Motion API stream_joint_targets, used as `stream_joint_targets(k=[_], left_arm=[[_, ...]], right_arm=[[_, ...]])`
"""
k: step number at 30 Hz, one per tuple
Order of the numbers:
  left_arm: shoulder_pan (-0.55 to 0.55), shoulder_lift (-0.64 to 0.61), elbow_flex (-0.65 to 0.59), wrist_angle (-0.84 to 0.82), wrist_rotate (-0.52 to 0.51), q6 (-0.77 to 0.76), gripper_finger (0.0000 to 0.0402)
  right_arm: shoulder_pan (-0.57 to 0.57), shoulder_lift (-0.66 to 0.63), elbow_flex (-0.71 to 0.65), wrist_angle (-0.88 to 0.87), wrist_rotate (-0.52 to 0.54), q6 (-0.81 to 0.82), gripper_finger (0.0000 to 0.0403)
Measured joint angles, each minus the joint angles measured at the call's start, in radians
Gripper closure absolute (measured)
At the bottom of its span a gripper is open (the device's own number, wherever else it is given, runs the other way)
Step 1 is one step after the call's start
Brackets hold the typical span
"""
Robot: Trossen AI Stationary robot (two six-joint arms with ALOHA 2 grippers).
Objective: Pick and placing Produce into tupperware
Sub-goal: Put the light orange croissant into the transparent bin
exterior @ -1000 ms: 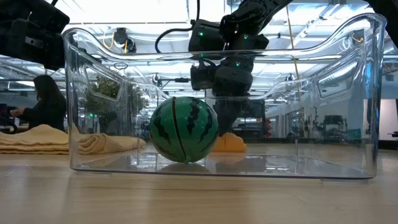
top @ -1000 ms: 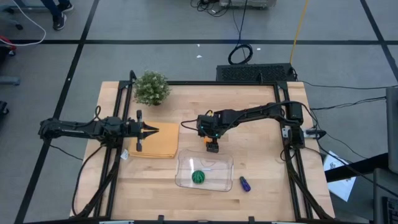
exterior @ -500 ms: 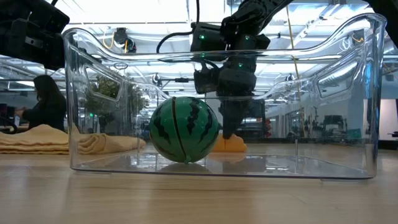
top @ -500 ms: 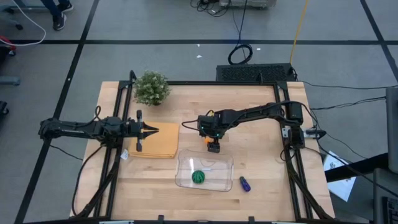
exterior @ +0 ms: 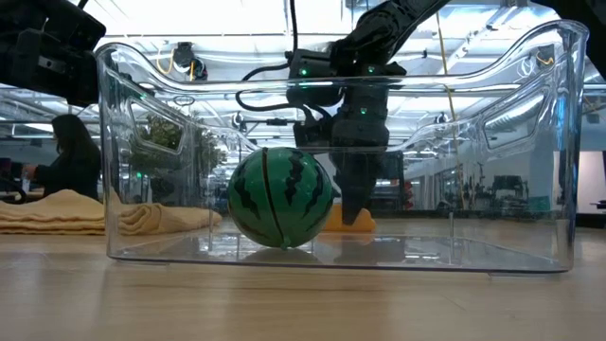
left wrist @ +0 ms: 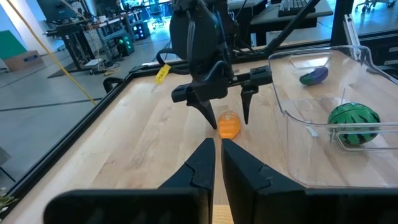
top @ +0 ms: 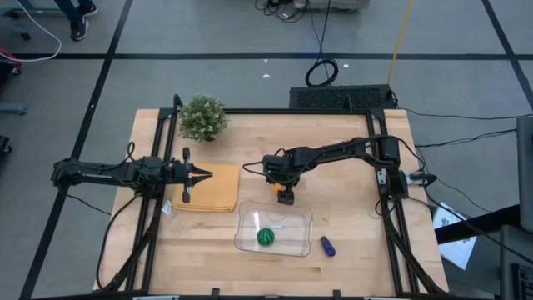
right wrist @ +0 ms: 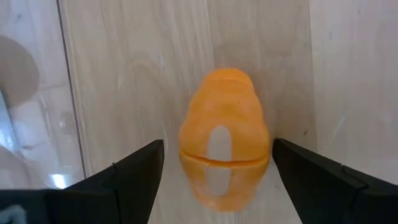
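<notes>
Fingers of the right gripper (left wrist: 225, 118) stand spread astride the orange oval (right wrist: 224, 134) on the bare wood just beside the tupperware (top: 296, 223) — placed for a pinch (not yet made). Left gripper (top: 202, 174) waits pressed together over the tan pad (top: 218, 196).

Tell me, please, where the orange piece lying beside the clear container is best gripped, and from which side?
Grip the orange oval across its narrow middle, coming straight down from above. It lies flat on the bare table with both long sides free, and the right hand already straddles it, fingers open on either side.
</notes>
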Motion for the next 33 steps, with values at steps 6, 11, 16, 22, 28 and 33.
stream_joint_targets(k=[6,11,16,22,28,33], left_arm=[[0.000,0.000,0.000,0.000,0.000,0.000,0.0369],[0.000,0.000,0.000,-0.012,0.000,0.000,0.0369],[0.000,0.000,0.000,-0.017,0.000,0.000,0.0369],[0.000,0.000,0.000,-0.017,0.000,-0.001,0.0369],[0.000,0.000,0.000,-0.017,0.000,0.000,0.0369],[0.000,0.000,0.000,-0.017,0.000,0.000,0.0369]], right_arm=[[-0.004,0.002,0.003,-0.002,-0.004,-0.013,0.0103],[-0.003,0.003,0.002,-0.001,0.001,-0.012,0.0107],[-0.003,0.003,0.002,0.000,0.007,-0.012,0.0132],[-0.004,0.004,0.001,0.001,0.010,-0.015,0.0172],[-0.004,0.003,0.001,0.001,0.008,-0.015,0.0195],[-0.004,-0.002,0.001,0.004,0.009,-0.015,0.0187]])
